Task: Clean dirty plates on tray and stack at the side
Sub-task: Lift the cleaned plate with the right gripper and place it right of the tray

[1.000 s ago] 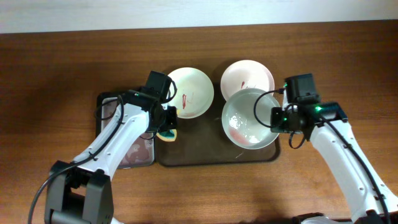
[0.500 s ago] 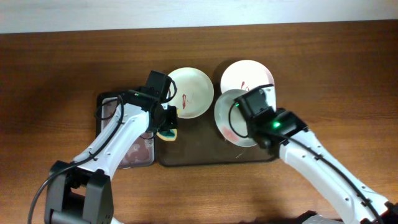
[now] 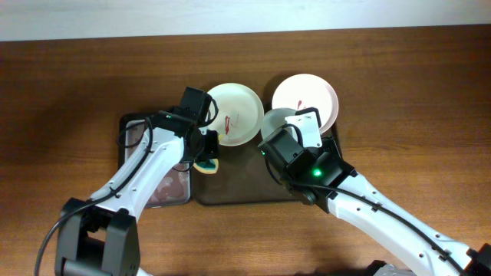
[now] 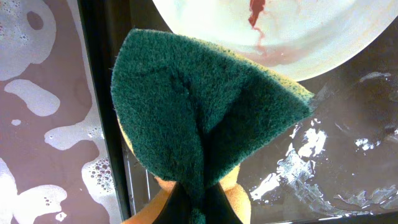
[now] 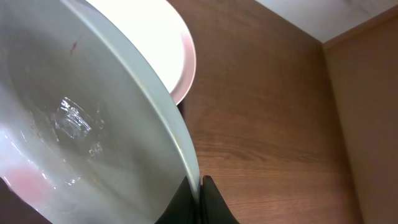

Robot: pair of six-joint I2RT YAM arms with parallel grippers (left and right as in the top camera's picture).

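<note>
1. The right gripper was clamped on the rim of the mint-green plate, holding it tilted above the tray.
2. The left gripper was pinched on the sponge over the tray's left edge, just short of a streaked white plate.
3. The held plate lay to the sponge's right, near but apart, so the left arm would probably reach across.

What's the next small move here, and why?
Probably bring the left gripper, shut on the sponge, across onto the mint-green plate. The right gripper pinches its rim, holding it tilted over the tray, and a pink smear shows inside.
</note>
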